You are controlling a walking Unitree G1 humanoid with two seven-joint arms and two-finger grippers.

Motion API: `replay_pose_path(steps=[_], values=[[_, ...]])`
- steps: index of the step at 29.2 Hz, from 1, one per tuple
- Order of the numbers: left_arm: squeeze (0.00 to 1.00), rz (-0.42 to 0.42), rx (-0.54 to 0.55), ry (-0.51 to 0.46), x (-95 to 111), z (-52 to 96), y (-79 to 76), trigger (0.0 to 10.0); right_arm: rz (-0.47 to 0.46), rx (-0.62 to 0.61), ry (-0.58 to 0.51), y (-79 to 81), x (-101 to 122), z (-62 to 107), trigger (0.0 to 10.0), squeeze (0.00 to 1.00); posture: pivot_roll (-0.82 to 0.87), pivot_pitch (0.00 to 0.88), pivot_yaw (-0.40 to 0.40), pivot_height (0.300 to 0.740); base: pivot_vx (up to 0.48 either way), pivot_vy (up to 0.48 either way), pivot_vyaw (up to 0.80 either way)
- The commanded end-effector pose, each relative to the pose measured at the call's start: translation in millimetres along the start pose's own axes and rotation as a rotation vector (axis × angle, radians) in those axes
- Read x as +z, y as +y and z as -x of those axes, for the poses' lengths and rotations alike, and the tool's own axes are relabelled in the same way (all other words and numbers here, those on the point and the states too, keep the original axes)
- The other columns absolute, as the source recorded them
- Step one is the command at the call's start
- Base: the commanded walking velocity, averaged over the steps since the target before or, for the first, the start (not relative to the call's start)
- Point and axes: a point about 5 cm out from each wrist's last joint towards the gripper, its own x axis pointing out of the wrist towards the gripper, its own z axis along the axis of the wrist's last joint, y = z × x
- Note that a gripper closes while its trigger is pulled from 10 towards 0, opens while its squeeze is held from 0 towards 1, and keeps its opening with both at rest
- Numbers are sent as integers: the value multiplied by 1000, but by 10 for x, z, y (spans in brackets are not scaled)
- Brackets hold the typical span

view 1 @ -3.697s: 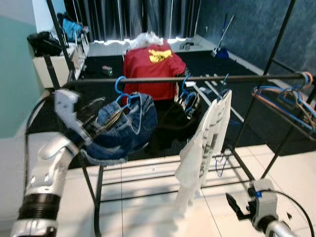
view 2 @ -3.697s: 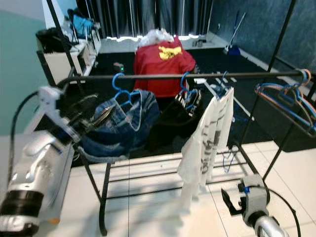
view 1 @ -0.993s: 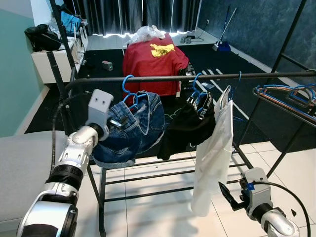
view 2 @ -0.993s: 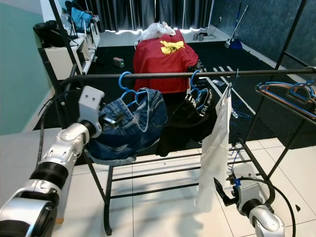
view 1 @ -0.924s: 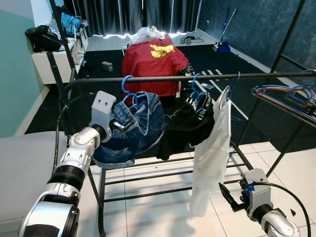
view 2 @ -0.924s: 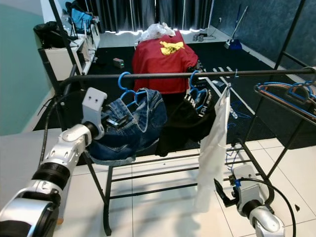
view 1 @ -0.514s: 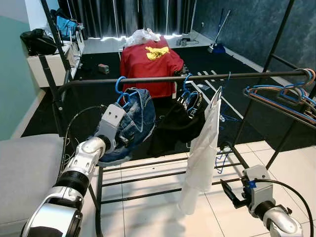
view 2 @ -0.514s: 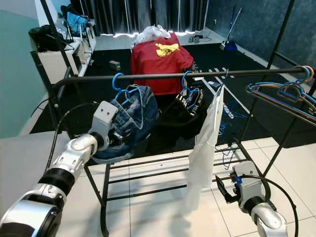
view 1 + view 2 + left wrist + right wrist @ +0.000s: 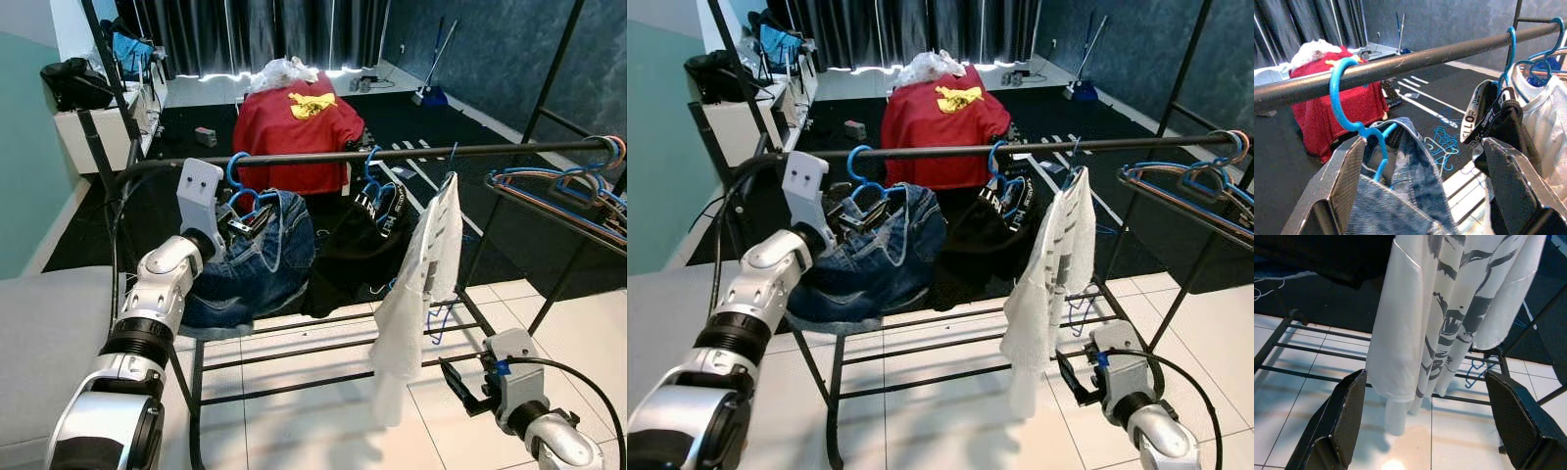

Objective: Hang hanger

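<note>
Viewing my left gripper (image 9: 1422, 196): fingers spread, empty, just below the blue hanger (image 9: 1349, 115) hooked on the rail (image 9: 392, 154) near its left end, carrying jeans (image 9: 255, 269); right gripper (image 9: 1425, 426) spread, low by white shirt (image 9: 416, 284).

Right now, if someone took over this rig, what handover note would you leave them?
Left gripper: open, raised just below the rail, beside the blue hanger carrying the jeans.
Right gripper: open, idle, low above the tiled floor by the white shirt.
Done: the hanger's hook sits over the rail and nothing grips it.
Left: pull the left arm clear without snagging the jeans.
</note>
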Motion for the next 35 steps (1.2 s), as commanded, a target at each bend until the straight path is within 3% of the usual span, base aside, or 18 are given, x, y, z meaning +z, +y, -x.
replay_pose_path(steps=[1,4,6,7,9,11,13,21,28,32,33,35], values=[[0,-41,13,67,-148,68,46,10000,7,-6,-4,-19,34,13,10000,0,89,0,19,740,0,0,0],[0,-41,13,67,-148,68,46,10000,7,-6,-4,-19,34,13,10000,0,89,0,19,740,0,0,0],[0,-107,60,221,-440,152,57,10000,8,-10,-9,-29,53,32,10000,0,75,0,27,740,0,0,0],[0,-107,60,221,-440,152,57,10000,8,-10,-9,-29,53,32,10000,0,75,0,27,740,0,0,0],[0,-119,131,319,-594,213,107,10000,9,-19,-11,-51,58,64,10000,0,70,0,29,740,0,0,0],[0,-119,131,319,-594,213,107,10000,9,-19,-11,-51,58,64,10000,0,70,0,29,740,0,0,0],[0,-108,200,347,-605,216,158,10000,5,-29,-11,-66,54,101,10000,0,56,0,36,740,0,0,0],[0,-89,236,351,-611,187,134,10000,4,-35,-10,-70,60,135,10000,0,50,0,37,740,0,0,0],[0,-50,160,182,-359,-16,-7,10000,5,-33,-17,-66,99,142,10000,0,50,0,38,740,0,0,0],[0,-58,107,214,-389,-36,-74,10000,6,-32,-20,-64,115,139,10000,0,49,0,39,740,0,0,0],[0,-75,50,265,-468,-22,-145,0,6,-32,-22,-67,121,139,10000,0,47,0,43,740,0,0,0],[0,-91,0,309,-555,6,-217,0,7,-35,-23,-73,127,143,10000,0,45,0,46,740,0,0,0]])
